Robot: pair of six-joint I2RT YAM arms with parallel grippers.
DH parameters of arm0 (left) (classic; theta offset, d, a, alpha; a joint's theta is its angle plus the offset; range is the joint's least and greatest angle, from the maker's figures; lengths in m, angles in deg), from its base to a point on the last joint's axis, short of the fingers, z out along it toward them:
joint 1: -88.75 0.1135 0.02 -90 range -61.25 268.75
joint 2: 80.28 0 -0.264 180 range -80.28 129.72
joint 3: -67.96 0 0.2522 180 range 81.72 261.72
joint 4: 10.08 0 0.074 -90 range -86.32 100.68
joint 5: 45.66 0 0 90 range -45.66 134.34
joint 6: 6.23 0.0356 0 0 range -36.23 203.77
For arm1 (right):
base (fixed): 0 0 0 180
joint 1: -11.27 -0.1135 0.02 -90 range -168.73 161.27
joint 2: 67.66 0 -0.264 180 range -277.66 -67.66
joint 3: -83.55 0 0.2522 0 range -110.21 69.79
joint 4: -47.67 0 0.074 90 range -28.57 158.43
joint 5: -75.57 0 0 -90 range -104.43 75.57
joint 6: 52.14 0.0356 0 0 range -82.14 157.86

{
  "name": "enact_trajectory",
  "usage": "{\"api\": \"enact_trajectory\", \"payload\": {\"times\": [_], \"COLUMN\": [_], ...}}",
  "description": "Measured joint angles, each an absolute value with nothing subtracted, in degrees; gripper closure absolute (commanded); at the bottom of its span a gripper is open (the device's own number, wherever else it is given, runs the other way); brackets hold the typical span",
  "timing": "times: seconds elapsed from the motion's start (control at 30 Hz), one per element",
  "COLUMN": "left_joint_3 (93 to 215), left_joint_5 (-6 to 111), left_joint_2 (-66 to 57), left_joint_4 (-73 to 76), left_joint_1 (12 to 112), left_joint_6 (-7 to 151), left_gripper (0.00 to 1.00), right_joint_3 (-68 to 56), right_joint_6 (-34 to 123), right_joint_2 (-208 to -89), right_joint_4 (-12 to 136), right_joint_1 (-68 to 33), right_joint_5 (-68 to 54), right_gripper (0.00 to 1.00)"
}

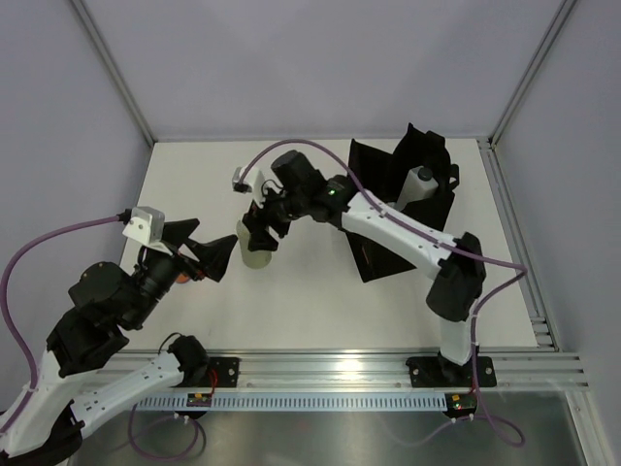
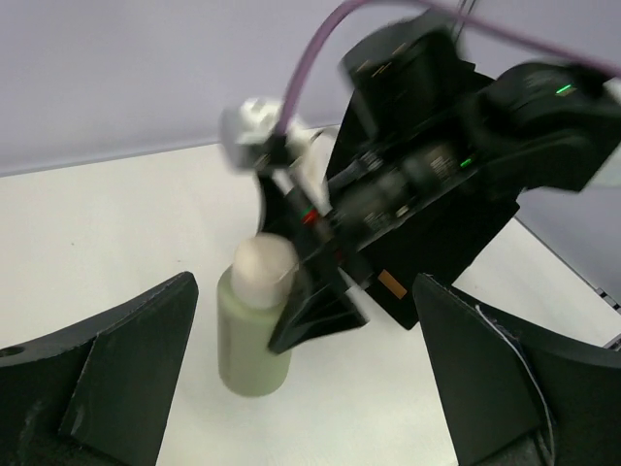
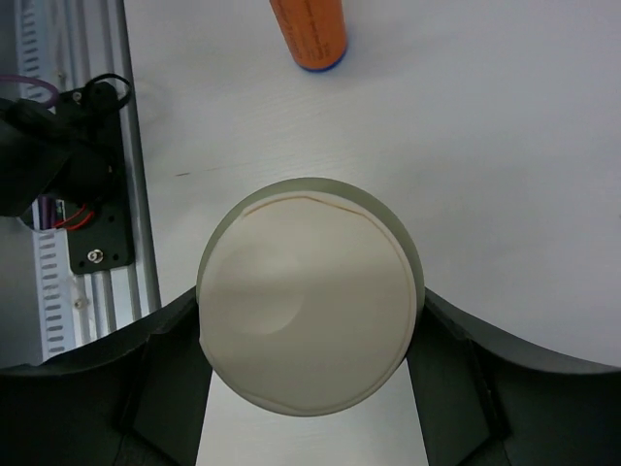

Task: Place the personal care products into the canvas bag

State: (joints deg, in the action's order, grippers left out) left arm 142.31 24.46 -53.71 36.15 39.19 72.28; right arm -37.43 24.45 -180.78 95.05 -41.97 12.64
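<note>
**First onlooker:** What stands in the middle of the worktop (image 1: 320, 301)?

**Second onlooker:** The olive-green bottle (image 2: 250, 335), upright under a pale round cap. The canvas bag (image 1: 378, 252) sits at about 3 o'clock from it, slumped open near the far right corner. A white bottle (image 1: 419, 184) shows inside the bag.

**First onlooker:** How would that green one handle?

**Second onlooker:** I'd judge it to be stiff plastic, light, smooth and round-sided. It could swivel or slip if it were pinched off-centre. It is tall for its base, so a sideways nudge might topple it. The safest hold looks to be square across the body, just under the cap.

**First onlooker:** And the right tool (image 1: 262, 233)?

**Second onlooker:** It is tilted, with the bottle's upper body between its jaws, which are drawn only a little way in. In its own camera one jaw sits at 9 o'clock of the cap and the other at 3 o'clock. Both appear pressed against the bottle's sides, so I read it as gripping. I cannot tell from these angles whether the base has left the worktop.

**First onlooker:** The left tool (image 1: 206, 247)?

**Second onlooker:** Its jaws are spread wide and hold nothing. It hangs at 9 o'clock of the green bottle, near it but not touching. An orange bottle (image 3: 309, 34) with a blue end lies on the worktop. In the right wrist's view it is at 12 o'clock, well apart from the grip.
</note>
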Motion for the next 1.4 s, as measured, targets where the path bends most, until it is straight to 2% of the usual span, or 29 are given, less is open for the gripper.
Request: {"api": "enact_trajectory", "payload": {"times": [0.23,0.53,0.8,1.0,1.4], "left_joint_3": [142.3,140.2,139.0,137.3,132.9], "left_joint_5": [24.5,25.0,26.8,28.1,29.1], "left_joint_2": [-53.5,-52.5,-49.4,-48.8,-49.2], "left_joint_4": [36.1,34.9,33.4,32.3,31.4], "left_joint_1": [39.2,39.2,39.2,39.2,39.2], "left_joint_6": [72.3,72.3,72.8,73.0,73.1], "left_gripper": [0.01,0.01,0.01,0.01,0.01], "right_joint_3": [-39.2,-41.7,-35.4,-28.6,-26.7], "right_joint_6": [22.0,22.2,22.0,20.3,20.5], "right_joint_2": [-165.5,-151.4,-143.1,-144.2,-160.2], "right_joint_4": [99.9,101.8,102.7,105.2,102.2], "right_joint_1": [-35.2,-16.0,0.7,2.1,2.1], "right_joint_5": [15.3,13.5,13.0,12.6,7.7], "right_gripper": [1.0,1.0,1.0,1.0,1.0]}}
